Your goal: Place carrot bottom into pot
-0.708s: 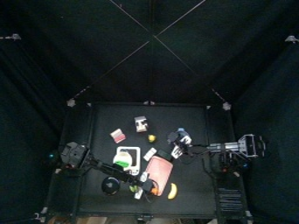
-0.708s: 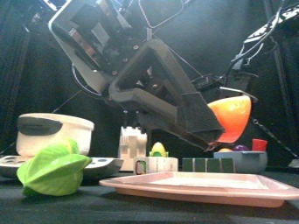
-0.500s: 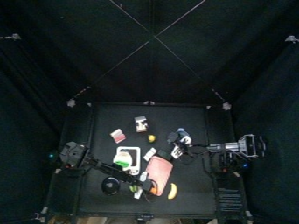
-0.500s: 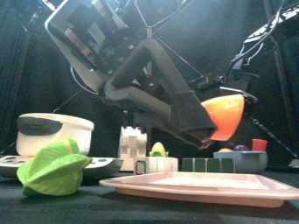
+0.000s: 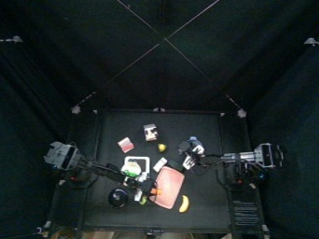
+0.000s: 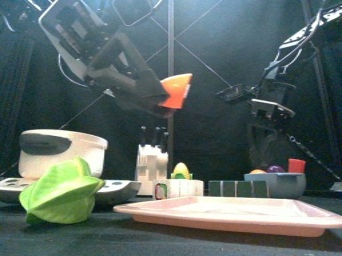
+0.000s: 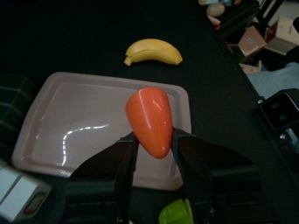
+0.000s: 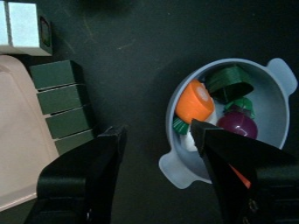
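The carrot bottom [image 7: 149, 118], a smooth orange cone, is clamped between my left gripper's [image 7: 149, 147] jaws. It hangs over the pink tray [image 7: 70, 114]. In the front view the carrot bottom [image 6: 174, 90] is held high, left of the middle. The pot [image 8: 278, 109] is pale blue with two handles and holds several toy vegetables. In the front view the pot [image 6: 274, 185] stands low at the right. My right gripper [image 8: 158, 162] is open and empty, just above and beside the pot.
A banana [image 7: 155, 51] lies beyond the tray. A green leafy toy [image 6: 60, 190] and a white cooker [image 6: 60, 150] stand at the front left. Green blocks [image 8: 59, 105] lie between tray and pot. A corn piece [image 6: 181, 172] stands mid-table.
My left arm has drawn back to the left and lifted. The carrot bottom has gone with it, from low at the right to high near the middle. The right arm has not moved.
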### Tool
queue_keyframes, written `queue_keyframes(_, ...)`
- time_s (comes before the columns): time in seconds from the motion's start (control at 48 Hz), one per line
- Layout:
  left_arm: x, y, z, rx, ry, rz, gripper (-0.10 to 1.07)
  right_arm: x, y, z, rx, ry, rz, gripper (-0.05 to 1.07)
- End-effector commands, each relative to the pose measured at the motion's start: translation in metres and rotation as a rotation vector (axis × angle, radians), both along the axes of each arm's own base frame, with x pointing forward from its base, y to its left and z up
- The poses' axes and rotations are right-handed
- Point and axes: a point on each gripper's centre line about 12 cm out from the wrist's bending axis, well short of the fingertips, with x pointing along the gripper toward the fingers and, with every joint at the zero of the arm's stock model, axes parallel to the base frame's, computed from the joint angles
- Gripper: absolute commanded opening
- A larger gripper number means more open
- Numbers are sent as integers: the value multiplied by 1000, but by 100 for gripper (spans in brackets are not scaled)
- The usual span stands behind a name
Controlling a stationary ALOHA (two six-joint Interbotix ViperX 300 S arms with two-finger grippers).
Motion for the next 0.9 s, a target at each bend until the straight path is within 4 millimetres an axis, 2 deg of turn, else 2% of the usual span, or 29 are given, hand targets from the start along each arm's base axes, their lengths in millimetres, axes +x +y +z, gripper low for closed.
queue_keyframes(0.0,-17,10,23,-4,-36,14,73,2,-1,6,-4,-22,0,93)
queue_keyframes(0.208,-55,32,30,21,24,58,73,2,-2,7,-4,-24,-2,93)
queue_keyframes(0.479,-93,48,40,35,29,89,73,2,-2,6,-4,-22,-2,93)
queue_keyframes(0.729,-122,68,19,44,80,150,73,1,-1,5,-4,-18,0,93)
queue_keyframes(0.875,-127,75,11,44,104,179,73,1,-2,5,-5,-18,-1,93)
